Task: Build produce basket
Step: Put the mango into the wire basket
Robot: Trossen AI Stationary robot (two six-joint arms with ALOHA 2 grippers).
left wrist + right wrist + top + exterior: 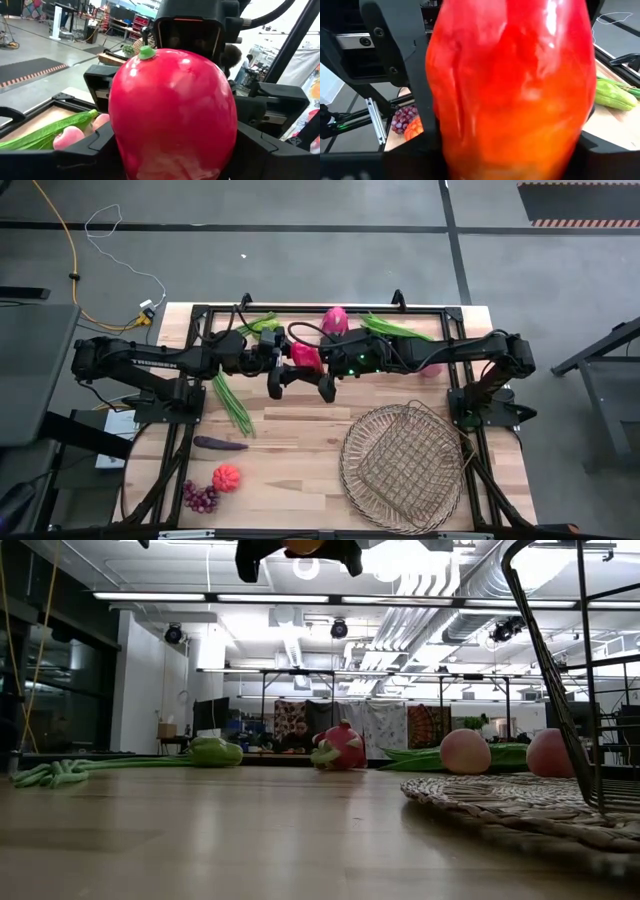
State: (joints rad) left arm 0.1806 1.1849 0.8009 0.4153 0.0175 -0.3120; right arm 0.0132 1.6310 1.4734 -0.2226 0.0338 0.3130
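A red pepper (305,357) with a small green stem (146,51) hangs high over the table's middle, between my two grippers. My left gripper (296,363) comes from the left and my right gripper (316,365) from the right; only the right one is shut on the pepper. The basket (345,470) sits at the near right, its woven rim (520,805) on the tabletop. Other produce lies on the wood: a dragon fruit (336,320), bean bunches (232,402), an eggplant (220,444), a pumpkin (227,477), grapes (200,497) and peaches (465,752). My left gripper is part open, with the pepper's lower body (117,145) between its two fingers (85,150), one on each side. The fingers point level, coming from the table's left. The pepper is lifted clear of the table. My right gripper has the same pepper between its two fingers, which lie against its sides (437,125). It comes from the table's right, slanting a little downward. The pepper fills the whole gap and hides the fingertips.
A green vegetable (262,323) and a second bean bunch (395,328) lie along the far edge. Bare wood shows in the middle between the eggplant and the basket. Black frame rails (300,308) border the table. A person sits far off in the room (295,740).
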